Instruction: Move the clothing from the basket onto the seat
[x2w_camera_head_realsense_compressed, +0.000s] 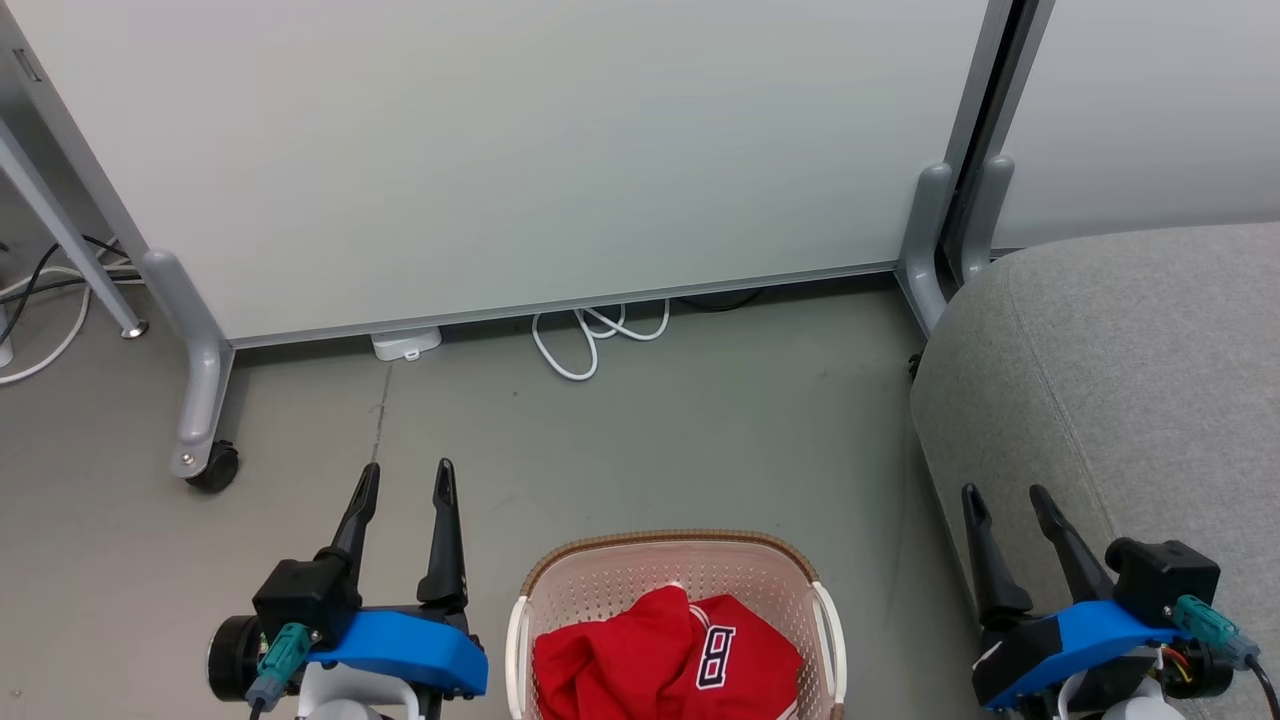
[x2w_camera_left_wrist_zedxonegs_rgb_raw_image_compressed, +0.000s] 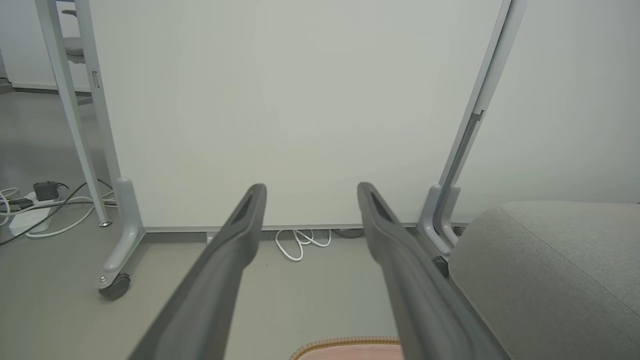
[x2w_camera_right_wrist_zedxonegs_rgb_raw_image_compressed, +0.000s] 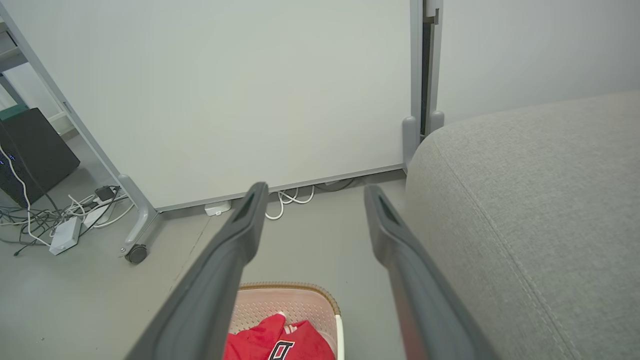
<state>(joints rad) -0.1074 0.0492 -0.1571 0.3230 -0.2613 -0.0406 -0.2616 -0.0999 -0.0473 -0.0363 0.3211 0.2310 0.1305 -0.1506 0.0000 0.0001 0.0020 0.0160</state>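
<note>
Red clothing (x2w_camera_head_realsense_compressed: 665, 655) with a navy-and-white 8 lies bunched in the cream basket (x2w_camera_head_realsense_compressed: 610, 575), which stands on the floor at the bottom centre of the head view. The right wrist view catches the clothing (x2w_camera_right_wrist_zedxonegs_rgb_raw_image_compressed: 280, 340) and the basket (x2w_camera_right_wrist_zedxonegs_rgb_raw_image_compressed: 290, 300) too; the left wrist view shows just the basket rim (x2w_camera_left_wrist_zedxonegs_rgb_raw_image_compressed: 345, 344). The grey seat (x2w_camera_head_realsense_compressed: 1130, 370) rises at the right, also seen as the seat (x2w_camera_left_wrist_zedxonegs_rgb_raw_image_compressed: 550, 270) and the seat (x2w_camera_right_wrist_zedxonegs_rgb_raw_image_compressed: 540, 200). My left gripper (x2w_camera_head_realsense_compressed: 405, 480) hangs open left of the basket. My right gripper (x2w_camera_head_realsense_compressed: 1005, 495) is open over the seat's front edge. Both are empty.
A white panel on a wheeled grey frame (x2w_camera_head_realsense_compressed: 205, 390) stands across the back, with a second frame leg (x2w_camera_head_realsense_compressed: 925, 240) beside the seat. White cables (x2w_camera_head_realsense_compressed: 590, 340) and a small white box (x2w_camera_head_realsense_compressed: 405, 343) lie at the panel's foot. More cables and a power strip (x2w_camera_right_wrist_zedxonegs_rgb_raw_image_compressed: 65, 232) lie far left.
</note>
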